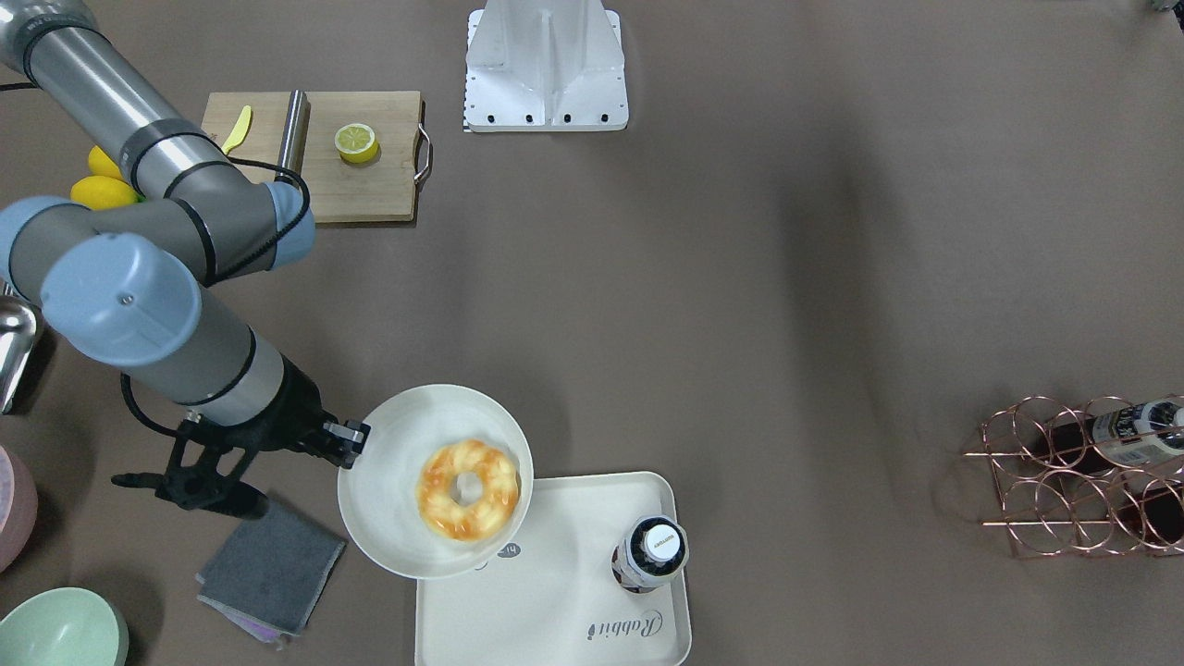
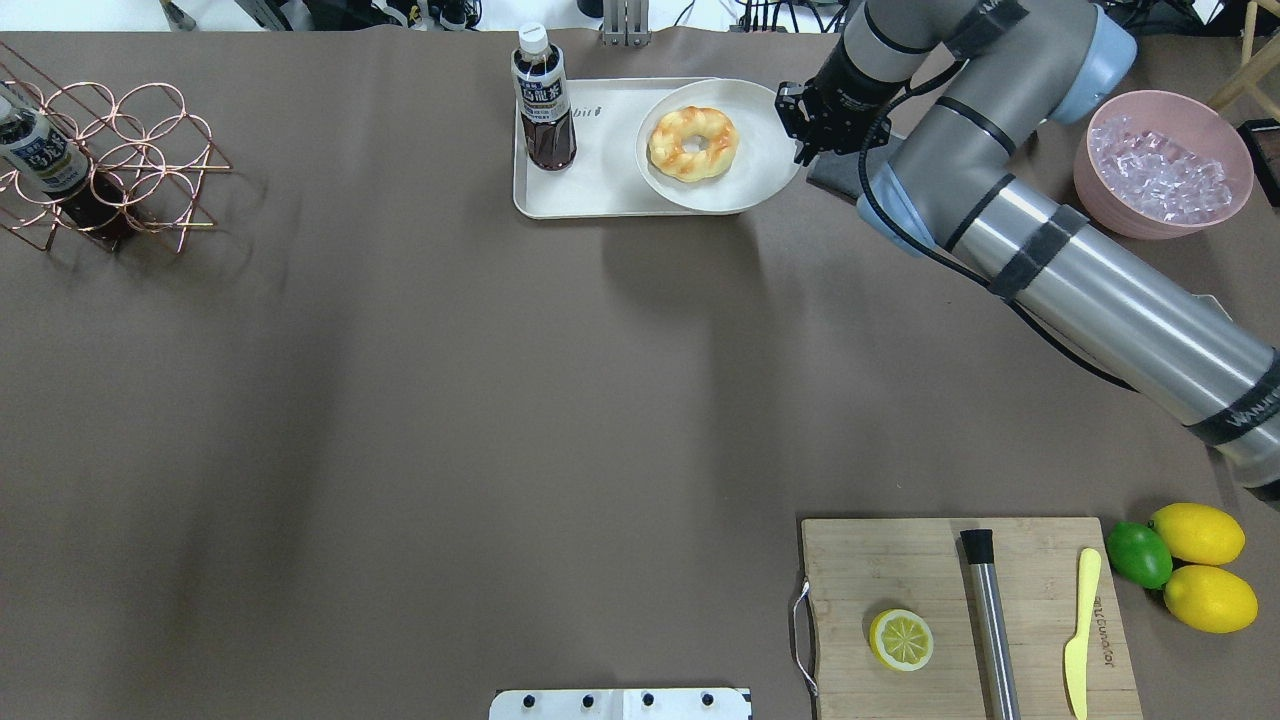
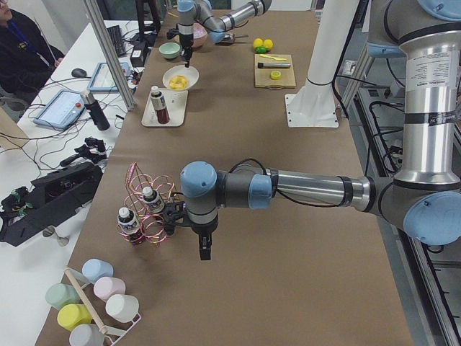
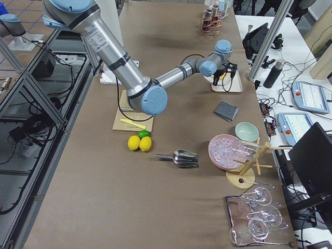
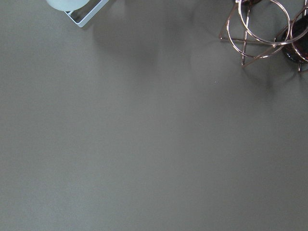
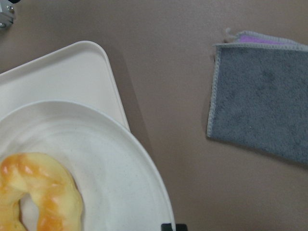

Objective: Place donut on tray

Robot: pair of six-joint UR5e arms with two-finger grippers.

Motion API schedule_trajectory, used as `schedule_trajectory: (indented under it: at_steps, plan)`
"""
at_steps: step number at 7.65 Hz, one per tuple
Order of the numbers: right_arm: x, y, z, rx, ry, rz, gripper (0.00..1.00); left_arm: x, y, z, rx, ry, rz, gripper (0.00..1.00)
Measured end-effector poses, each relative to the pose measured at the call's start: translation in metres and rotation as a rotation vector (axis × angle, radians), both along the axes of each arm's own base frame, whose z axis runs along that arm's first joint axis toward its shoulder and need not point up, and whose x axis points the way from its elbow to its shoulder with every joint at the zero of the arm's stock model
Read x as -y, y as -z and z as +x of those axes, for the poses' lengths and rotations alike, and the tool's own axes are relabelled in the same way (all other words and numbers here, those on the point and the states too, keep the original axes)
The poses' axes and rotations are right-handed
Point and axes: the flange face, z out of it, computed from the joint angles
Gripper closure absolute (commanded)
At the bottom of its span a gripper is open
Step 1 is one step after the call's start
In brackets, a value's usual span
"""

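The golden glazed donut [image 1: 468,488] lies on a round off-white plate [image 1: 388,481]. My right gripper [image 1: 356,442] is shut on the plate's rim and holds it a little above the near right corner of the cream tray [image 1: 555,610]. The plate overlaps that corner and partly overhangs the table. The overhead view shows the donut [image 2: 693,143], plate [image 2: 765,165], tray [image 2: 590,180] and right gripper [image 2: 800,125]. The right wrist view shows the donut [image 6: 33,192] and the plate [image 6: 110,163] over the tray [image 6: 62,77]. My left gripper [image 3: 204,251] hangs over the table near a wire rack; I cannot tell its state.
A dark bottle [image 1: 650,553] stands on the tray. A grey cloth [image 1: 271,569] lies under the right wrist. A pink bowl of ice [image 2: 1165,165], a cutting board [image 2: 860,560] with a lemon half [image 2: 901,639], and a copper wire rack [image 2: 110,160] stand around.
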Motion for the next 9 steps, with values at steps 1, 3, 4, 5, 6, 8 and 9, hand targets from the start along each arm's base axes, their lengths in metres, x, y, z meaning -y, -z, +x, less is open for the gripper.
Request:
schedule_trajectory:
  at_steps: [1,3,4,5,6,8,9]
  plan:
    - [0.016,0.007,-0.011,-0.012,-0.003,-0.015,1.0,0.0,0.0,0.0,0.0,0.0,0.001,0.02]
    - [0.046,0.014,-0.035,-0.01,-0.019,-0.03,1.0,0.0,-0.001,0.0,0.0,0.0,0.0,0.02]
    - [0.059,0.011,-0.049,0.006,-0.05,-0.027,1.0,0.0,0.0,0.0,0.0,0.0,0.0,0.02]
    - [0.065,0.006,-0.058,0.014,-0.077,-0.024,1.0,0.0,0.0,0.0,0.0,0.0,0.002,0.02]
    - [0.067,0.003,-0.065,0.015,-0.092,-0.021,1.0,0.0,0.001,0.0,0.0,0.0,0.003,0.02]
    - [0.065,0.002,-0.074,0.013,-0.11,-0.022,0.0,0.001,0.001,0.0,0.0,0.0,0.004,0.02]
    - [0.063,0.002,-0.077,0.011,-0.115,-0.019,0.0,0.001,0.002,0.0,0.0,0.0,0.004,0.02]
